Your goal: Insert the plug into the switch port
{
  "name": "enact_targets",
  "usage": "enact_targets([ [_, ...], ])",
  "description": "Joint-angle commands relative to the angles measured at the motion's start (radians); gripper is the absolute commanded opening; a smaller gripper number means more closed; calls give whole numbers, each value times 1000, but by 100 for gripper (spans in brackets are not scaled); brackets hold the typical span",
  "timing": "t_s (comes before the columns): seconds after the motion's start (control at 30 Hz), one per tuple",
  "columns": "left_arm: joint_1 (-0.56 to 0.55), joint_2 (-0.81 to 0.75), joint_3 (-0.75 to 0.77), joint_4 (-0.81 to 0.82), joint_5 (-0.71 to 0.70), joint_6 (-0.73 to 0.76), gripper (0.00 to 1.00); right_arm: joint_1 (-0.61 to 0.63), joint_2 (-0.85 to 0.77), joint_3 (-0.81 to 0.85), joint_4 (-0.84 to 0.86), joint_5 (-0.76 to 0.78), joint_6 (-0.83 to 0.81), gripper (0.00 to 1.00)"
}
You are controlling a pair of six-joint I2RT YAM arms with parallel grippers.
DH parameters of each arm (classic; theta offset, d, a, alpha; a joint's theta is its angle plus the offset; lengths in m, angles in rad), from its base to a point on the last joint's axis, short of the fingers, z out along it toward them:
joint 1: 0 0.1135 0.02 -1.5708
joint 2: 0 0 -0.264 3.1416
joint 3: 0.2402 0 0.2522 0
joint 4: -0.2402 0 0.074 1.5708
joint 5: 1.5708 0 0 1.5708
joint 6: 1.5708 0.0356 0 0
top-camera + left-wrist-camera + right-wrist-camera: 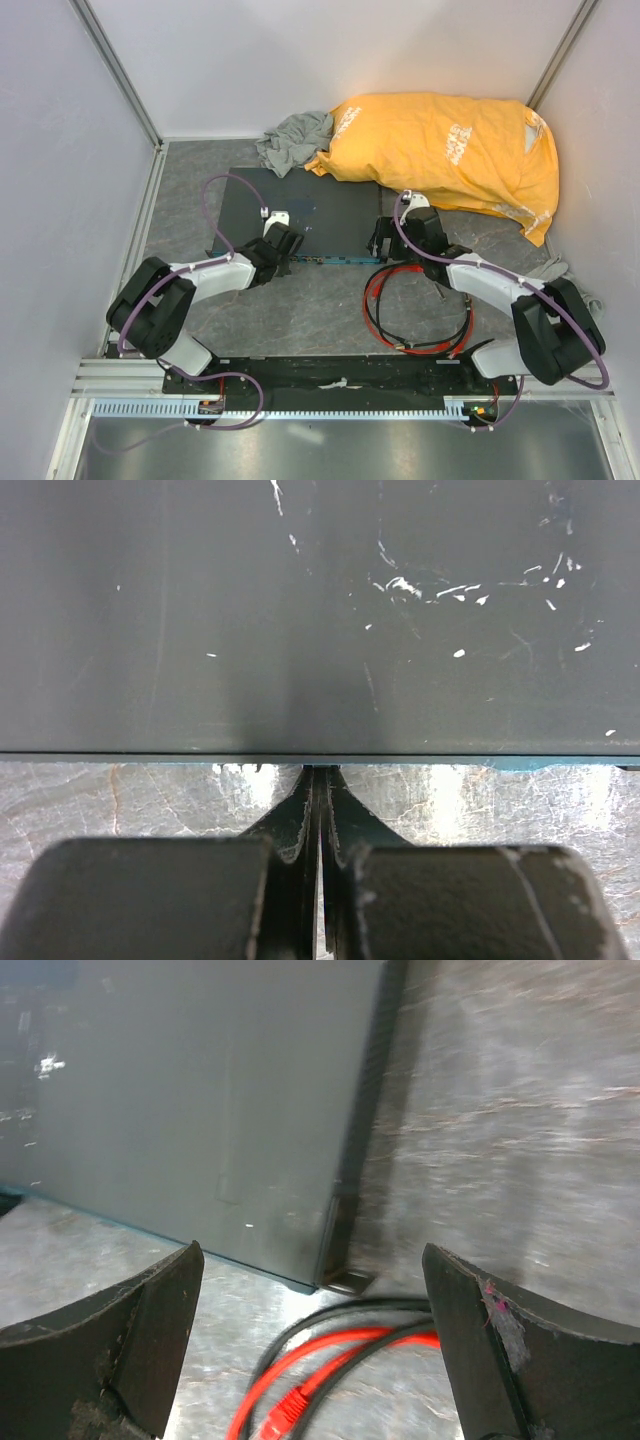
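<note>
Table [330, 310]: It is carrying everything. You are working in the middle of it, in front of the big orange bag [450, 150].

Box [310, 215]: The flat dark grey box is lying flat. Its blue-green front edge [310, 260] is facing you.

Red cable [375, 300]: It is lying in loops on the table, just in front of the box's right end, with a black cable beside it.

Right hand [310, 1255]: Its fingers are spreading wide with nothing between them. It is hanging over the near right corner of the box, with the cable loops below.

Left hand [320, 780]: Its fingers are pressing tight together and holding nothing. The tips are sitting right at the front edge. I cannot tell if they are touching it.

Switch port: It is sitting somewhere along that front edge. The sockets are too small to make out, so I cannot tell which one you are aiming for.

Plug [288, 1407]: It is lying on the table at the end of the red cable, near the right hand and not in any hand.

Step, I think: You are getting ready to push the box's right end into place with the right hand.

Doing it well: Be lowering slowly and straight. Be pushing the hard box, not the soft cable, or it will not move. Be keeping its front edge facing you. Be using the left hand to stop the box sliding back.
</note>
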Motion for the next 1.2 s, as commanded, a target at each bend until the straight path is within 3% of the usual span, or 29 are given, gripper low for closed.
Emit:
enact_targets([
  [0.0, 21, 1, -11, 203, -49, 54, 2, -31, 54, -35, 159, -221, 63, 98],
  [0.4, 21, -11, -7, 324, -80, 120, 2, -42, 162, -104, 226, -465, 76, 98],
  [0.97, 20, -34, -4, 567, -88, 262, 6, -50, 125, -169, 169, -469, 33, 98],
  [1.17, 20, -4, 32, 524, -86, 233, 14, -50, 99, -172, 141, -443, 31, 98],
])
